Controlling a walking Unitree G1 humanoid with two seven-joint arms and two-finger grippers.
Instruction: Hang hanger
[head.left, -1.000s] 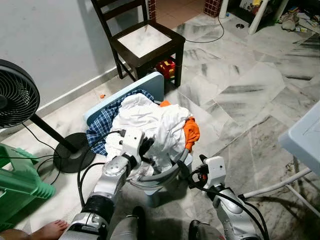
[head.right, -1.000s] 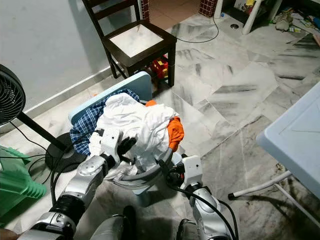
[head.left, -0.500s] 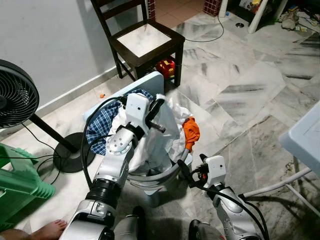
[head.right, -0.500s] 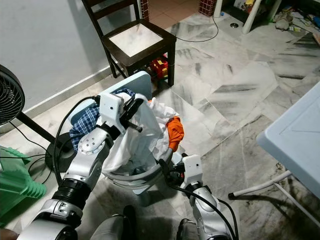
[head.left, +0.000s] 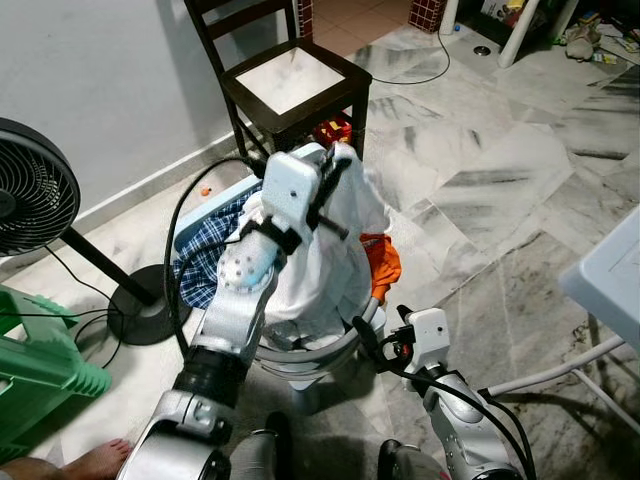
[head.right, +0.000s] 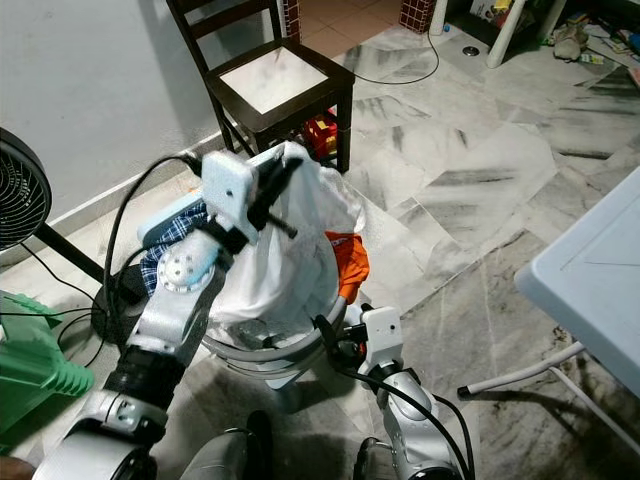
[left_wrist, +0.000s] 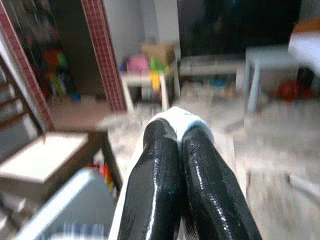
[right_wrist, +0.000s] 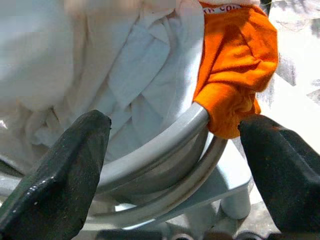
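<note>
While pinched together on a crumpled white cloth garment (head.left: 340, 240), the left gripper (head.left: 330, 185) lifts it.
Right gripper (right_wrist: 175, 145), fingers apart, waits by the round grey plastic laundry basket (right_wrist: 150, 150).

Grey marble floor (head.left: 480, 180), white wall (head.left: 90, 80), dark wood chair (head.left: 290, 80), black fan (head.left: 35, 195) w/ green stool (head.left: 40, 365).

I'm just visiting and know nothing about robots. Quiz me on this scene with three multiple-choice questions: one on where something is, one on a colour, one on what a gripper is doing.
1. Where is the red toy?
A. under the wooden chair
B. on the fan base
C. in the basket

2. What colour is the cloth draped over the basket rim by the right gripper?
A. green
B. orange
C. purple

3. What is the left gripper doing?
A. hanging open
B. resting on the floor
C. pinching a white garment

Answers:
1. A: the red toy sits beneath the chair.
2. B: the orange cloth hangs over the basket rim, with the right gripper open around it.
3. C: the left gripper is closed on the white garment.
</note>
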